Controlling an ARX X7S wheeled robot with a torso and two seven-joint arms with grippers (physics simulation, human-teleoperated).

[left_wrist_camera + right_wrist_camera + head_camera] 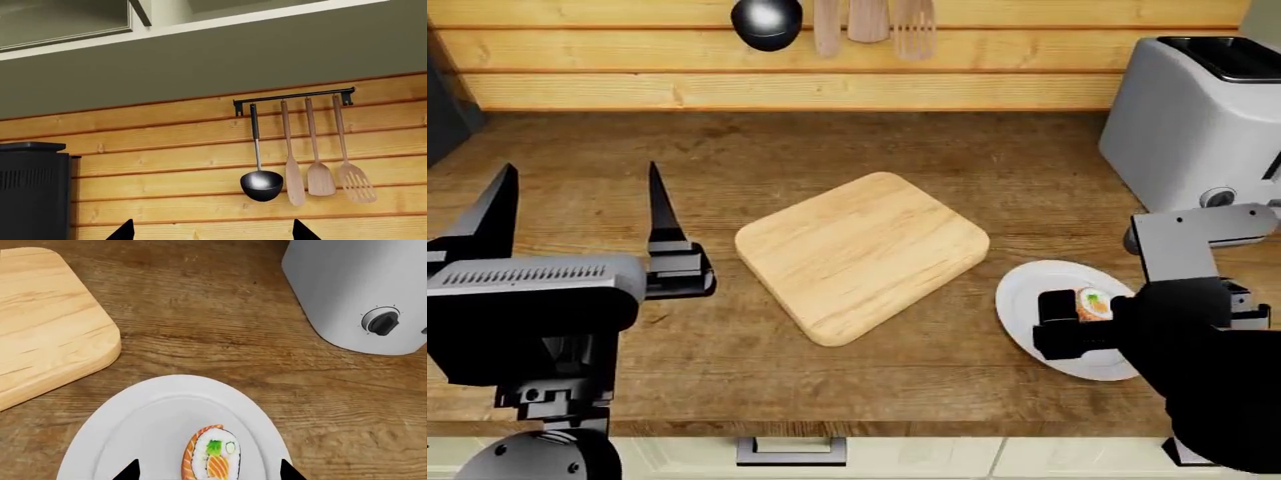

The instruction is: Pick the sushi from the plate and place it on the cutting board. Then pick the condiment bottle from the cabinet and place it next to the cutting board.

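The sushi, a small roll with an orange side and a white top, lies on the white plate at the counter's right front. My right gripper hangs open just above the plate, one fingertip on each side of the roll with clear gaps. The roll also shows in the head view as the sushi, beside the black gripper body. The light-wood cutting board lies bare in the middle, left of the plate. My left gripper is raised at the left, open and empty, facing the wall. The condiment bottle is out of view.
A silver toaster stands at the back right, close behind the plate. A ladle and wooden spatulas hang on the plank wall under a wall cabinet. A black appliance stands at the far left.
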